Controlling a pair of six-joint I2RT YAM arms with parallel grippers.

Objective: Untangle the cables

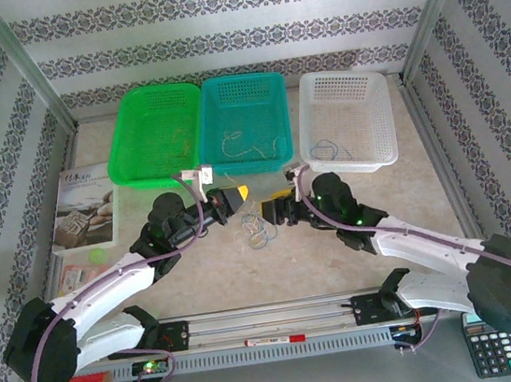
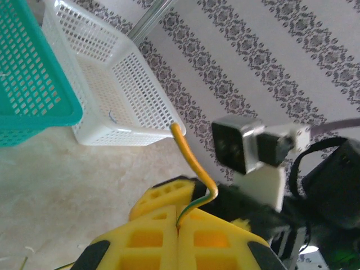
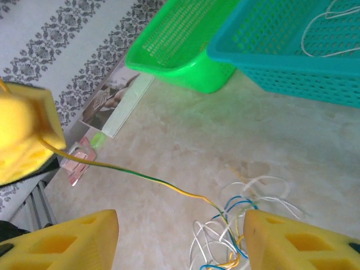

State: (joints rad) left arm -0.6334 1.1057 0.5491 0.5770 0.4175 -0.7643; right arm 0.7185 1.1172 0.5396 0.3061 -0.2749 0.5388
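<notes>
Three baskets stand in a row at the far side of the table (image 1: 248,277): a green basket (image 1: 155,176), a teal basket (image 1: 243,166) and a white basket (image 1: 346,162). Two grippers are present. The left gripper (image 2: 178,219) is clamped on one yellow-green wire (image 3: 140,176). The right gripper (image 3: 180,225) is spread wide over the tangled cables (image 1: 259,228) on the table between the arms. The strands are too fine and interlaced to count, and the frame cuts off the tangle's near edge.

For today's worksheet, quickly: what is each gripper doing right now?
Left gripper: closed on a yellow-green cable.
Right gripper: open, holding nothing.
</notes>
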